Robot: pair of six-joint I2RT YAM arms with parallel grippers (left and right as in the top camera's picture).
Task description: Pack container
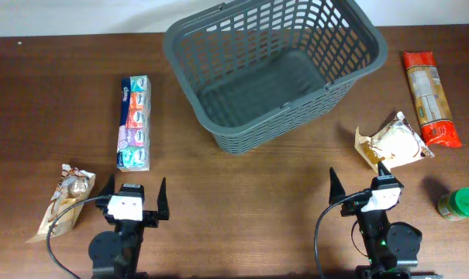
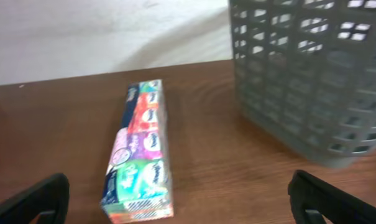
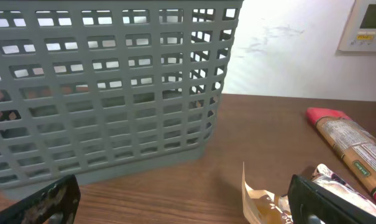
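Left gripper (image 1: 136,187) and right gripper (image 1: 360,180) both sat spread, empty; I'd have pinched the tissue pack (image 1: 133,122) widthwise for the container (image 1: 265,81).

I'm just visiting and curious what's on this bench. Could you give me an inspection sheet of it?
Surface: brown wooden table, no spills seen.
Job's things: grey basket, empty.
Clutter: tissue pack and snack bag on the left; crumpled bag, long packet and green-lidded jar on the right.
Fingers: left fingers open; right fingers open; both empty.
Cables: left cable and right cable, black, looping by the arm bases.
Surroundings: white wall with a panel.
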